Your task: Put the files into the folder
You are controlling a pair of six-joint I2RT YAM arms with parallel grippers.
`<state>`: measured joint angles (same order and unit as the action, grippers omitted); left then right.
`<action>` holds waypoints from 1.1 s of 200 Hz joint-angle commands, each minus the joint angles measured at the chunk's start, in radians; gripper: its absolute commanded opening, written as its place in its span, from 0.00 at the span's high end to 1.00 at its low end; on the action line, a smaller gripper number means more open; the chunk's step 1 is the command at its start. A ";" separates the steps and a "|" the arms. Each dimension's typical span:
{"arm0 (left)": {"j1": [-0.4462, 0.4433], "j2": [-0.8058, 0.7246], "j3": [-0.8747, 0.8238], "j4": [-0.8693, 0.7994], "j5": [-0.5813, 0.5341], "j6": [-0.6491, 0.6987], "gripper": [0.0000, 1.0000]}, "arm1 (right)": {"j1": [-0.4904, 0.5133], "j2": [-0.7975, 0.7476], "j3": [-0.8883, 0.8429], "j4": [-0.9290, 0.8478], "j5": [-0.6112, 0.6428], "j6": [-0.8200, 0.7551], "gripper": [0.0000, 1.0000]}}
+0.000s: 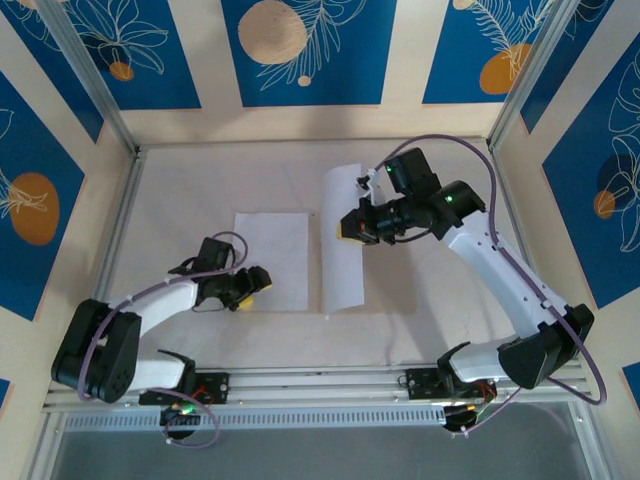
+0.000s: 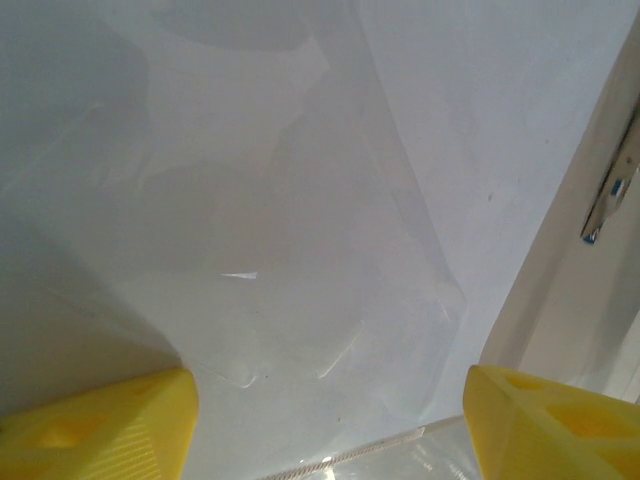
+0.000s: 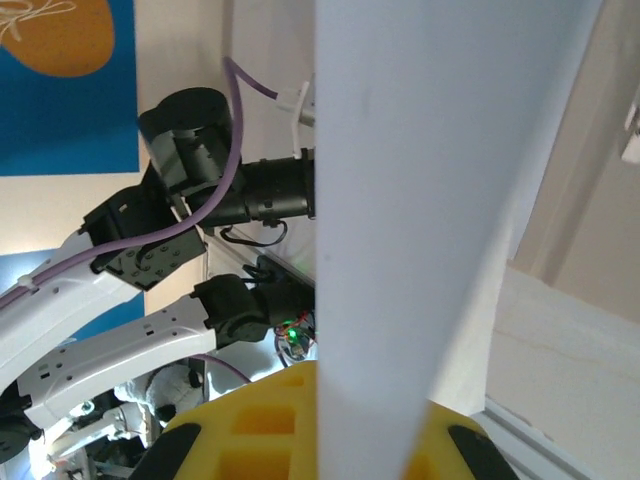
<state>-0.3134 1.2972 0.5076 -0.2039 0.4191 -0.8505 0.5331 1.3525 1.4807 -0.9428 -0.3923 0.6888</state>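
Note:
The files (image 1: 270, 258) lie flat on the table as a white rectangle; I cannot tell one sheet from two. My left gripper (image 1: 255, 283) hovers open over their near left part, its yellow fingers (image 2: 95, 420) wide apart above the white paper (image 2: 260, 230). The folder (image 1: 340, 245) lies open flat; a white sheet stands raised on edge just right of the files. My right gripper (image 1: 348, 228) is shut on its right edge, and the white panel (image 3: 420, 180) rises from between the jaws. A tan strip with the metal clip (image 2: 610, 195) shows at the right of the left wrist view.
Metal frame rails (image 1: 130, 230) and blue patterned walls (image 1: 30, 190) enclose the white table (image 1: 200, 180). An aluminium rail (image 1: 320, 385) with both arm bases runs along the near edge. The left arm (image 3: 170, 210) shows behind the held panel.

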 commanded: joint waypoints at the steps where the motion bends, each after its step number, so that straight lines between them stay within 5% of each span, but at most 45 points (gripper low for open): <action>1: 0.056 -0.024 -0.035 -0.097 0.004 0.049 0.28 | 0.011 0.011 0.005 0.022 0.053 -0.043 1.00; 19: 0.068 -0.024 -0.038 -0.101 0.020 0.060 0.28 | 0.026 0.020 -0.055 0.006 0.221 -0.107 1.00; 62: 0.068 0.003 -0.047 -0.066 0.055 0.045 0.28 | -0.014 0.104 -0.217 0.038 0.383 -0.146 1.00; 122: 0.068 0.001 -0.046 -0.081 0.061 0.056 0.28 | -0.091 0.155 -0.322 0.107 0.400 -0.138 1.00; 220: 0.067 0.037 -0.035 -0.074 0.077 0.068 0.28 | -0.238 0.098 -0.416 0.215 0.257 -0.159 1.00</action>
<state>-0.2523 1.2999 0.4911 -0.2176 0.4965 -0.8013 0.3023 1.4685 1.0782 -0.7628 -0.0872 0.5610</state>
